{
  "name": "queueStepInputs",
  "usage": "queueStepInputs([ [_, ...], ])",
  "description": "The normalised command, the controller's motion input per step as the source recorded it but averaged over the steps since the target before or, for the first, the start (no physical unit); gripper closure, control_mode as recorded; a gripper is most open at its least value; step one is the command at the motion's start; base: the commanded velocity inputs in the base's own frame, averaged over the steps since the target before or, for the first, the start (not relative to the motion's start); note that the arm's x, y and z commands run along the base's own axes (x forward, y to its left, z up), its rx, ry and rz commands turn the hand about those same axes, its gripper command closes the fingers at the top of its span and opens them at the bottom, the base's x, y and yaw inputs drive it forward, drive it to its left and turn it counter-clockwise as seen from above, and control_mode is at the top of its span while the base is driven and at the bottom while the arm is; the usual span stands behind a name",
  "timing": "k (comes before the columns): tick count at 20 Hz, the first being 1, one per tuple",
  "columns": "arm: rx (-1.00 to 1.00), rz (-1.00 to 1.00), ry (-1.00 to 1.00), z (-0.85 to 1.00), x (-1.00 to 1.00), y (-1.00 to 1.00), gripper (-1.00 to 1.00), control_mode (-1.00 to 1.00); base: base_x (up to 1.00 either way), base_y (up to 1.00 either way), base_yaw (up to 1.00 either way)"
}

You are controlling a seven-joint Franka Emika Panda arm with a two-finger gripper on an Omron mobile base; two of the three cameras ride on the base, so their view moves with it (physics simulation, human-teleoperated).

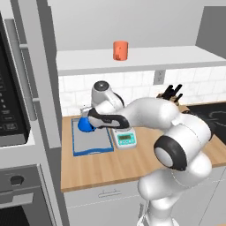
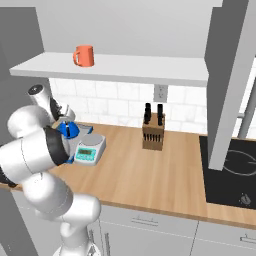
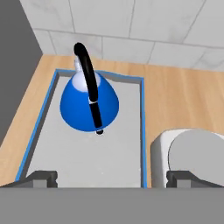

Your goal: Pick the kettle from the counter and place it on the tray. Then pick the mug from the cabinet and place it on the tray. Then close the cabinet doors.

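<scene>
On the tray (image 3: 127,153), the kettle (image 3: 83,103) sits near its far rim, end effector (image 3: 111,177) spread.

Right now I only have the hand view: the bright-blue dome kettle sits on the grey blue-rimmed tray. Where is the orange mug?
Observer: The orange cylindrical mug stands upright on the pale cabinet shelf, above the counter and to the right of the tray.
Operator: Anything between the tray and the shelf route?
Observer: A dark wooden knife block stands against the tiled wall, further right along the light-brown counter.
Operator: What is that white thing on my right?
Observer: The small white-green kitchen scale, beside the tray.
Operator: Gripper?
Observer: The gripper is open, clear of the kettle.
</scene>
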Motion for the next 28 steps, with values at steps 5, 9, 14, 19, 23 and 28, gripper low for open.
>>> queueStepInputs([
  [5, 0.0, 0.0, 0.0, 0.56, -0.52, -0.3, -1.0, -1.0, 0.0, 0.0, 0.0],
  [9, 0.0, 0.05, 0.01, 0.65, -0.42, -0.25, -1.0, -1.0, 0.0, 0.0, 0.0],
  [14, -0.04, 0.04, -0.17, 0.52, -0.56, -0.14, -1.0, -1.0, 0.0, 0.0, 0.0],
  [19, -0.01, 0.0, -0.07, 0.67, -0.39, -0.04, -1.0, -1.0, 0.0, 0.0, 0.0],
  [23, 0.0, 0.0, -0.01, 0.69, -0.22, -0.03, -1.0, -1.0, 0.0, 0.0, 0.0],
  [28, 0.0, -0.09, -0.13, 0.71, -0.05, -0.07, -1.0, -1.0, 0.0, 0.0, 0.0],
])
